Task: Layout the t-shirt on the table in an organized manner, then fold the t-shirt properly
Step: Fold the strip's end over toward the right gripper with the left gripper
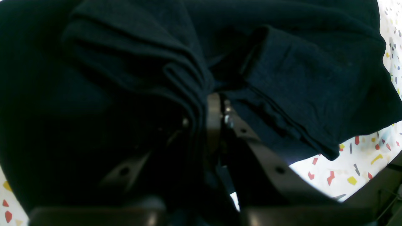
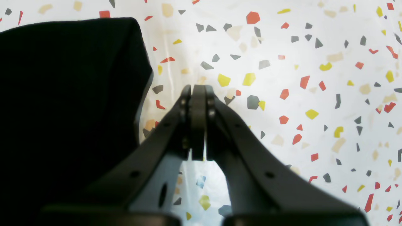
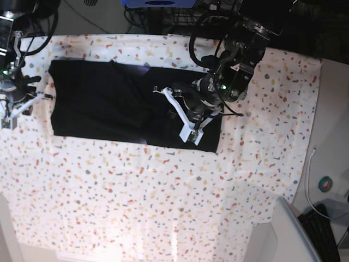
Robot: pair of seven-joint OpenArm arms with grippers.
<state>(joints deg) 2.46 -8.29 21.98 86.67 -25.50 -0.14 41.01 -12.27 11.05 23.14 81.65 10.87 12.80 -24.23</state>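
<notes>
The black t-shirt (image 3: 109,101) lies spread across the back of the speckled white table (image 3: 163,207), with a bunched fold near its right end. My left gripper (image 3: 184,121) sits on that right part. In the left wrist view, the left gripper (image 1: 216,106) is shut on gathered folds of the t-shirt (image 1: 132,62). My right gripper (image 3: 15,109) is just off the shirt's left edge. In the right wrist view, the right gripper (image 2: 198,91) is shut and empty above the table (image 2: 298,94), beside the shirt's edge (image 2: 69,94).
Cables and dark equipment (image 3: 163,11) line the back edge. Grey floor lies right of the table, with a white cable and a round object (image 3: 326,184). A grey box (image 3: 289,234) stands at the bottom right corner.
</notes>
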